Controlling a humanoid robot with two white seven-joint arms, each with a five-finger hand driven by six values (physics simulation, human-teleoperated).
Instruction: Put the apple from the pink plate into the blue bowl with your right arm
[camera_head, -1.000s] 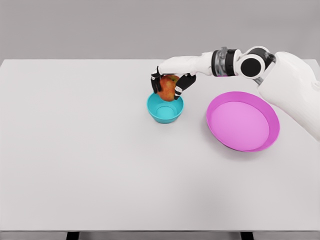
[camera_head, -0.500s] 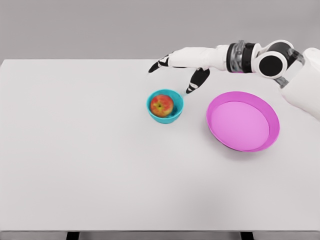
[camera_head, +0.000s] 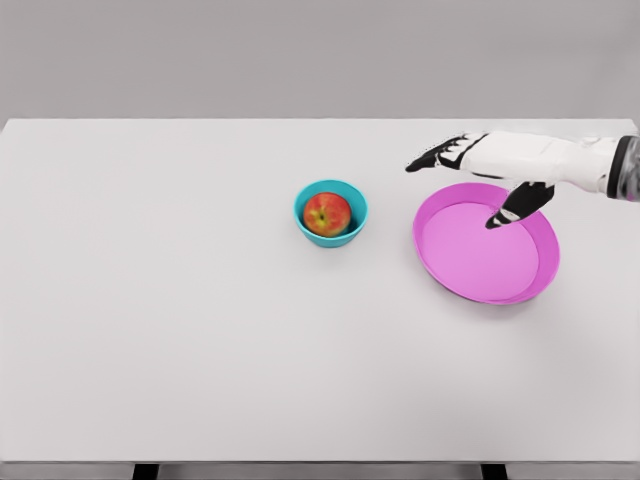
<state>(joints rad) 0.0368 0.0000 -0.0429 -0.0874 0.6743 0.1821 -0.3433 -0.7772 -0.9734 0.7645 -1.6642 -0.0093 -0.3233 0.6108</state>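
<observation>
A: Right hand (camera_head: 480, 170) status?

B: Fingers spread wide, holding nothing. It hangs over the pink plate's (camera_head: 545, 245) 12 o'clock rim, thumb pointing down toward the plate floor, the other digits reaching toward 9 o'clock. The forearm exits the frame at 3 o'clock.

A: Apple?

B: The apple (camera_head: 326, 213) sits inside the blue bowl (camera_head: 352, 229), roughly centred, red face up. The bowl is at 9 o'clock from the plate, well apart from it, and the hand is well apart from the bowl. The plate has nothing on it.

A: So the placement reads as done?

B: My call is yes. What's in hand now is just the retreat.

A: How do we run that cleanly?

B: Keep the hand high enough that the drooping thumb clears the plate rim; that's the only thing near it. Pull toward 3 o'clock, away from the bowl, so nothing sweeps near the apple. Keep the fingers loose and don't curl them on the way out. No need to rush, since a plate nudge is the only real risk.

A: Left arm?

B: Not in view. The rest of the table (camera_head: 180, 340) shows nothing else.
</observation>
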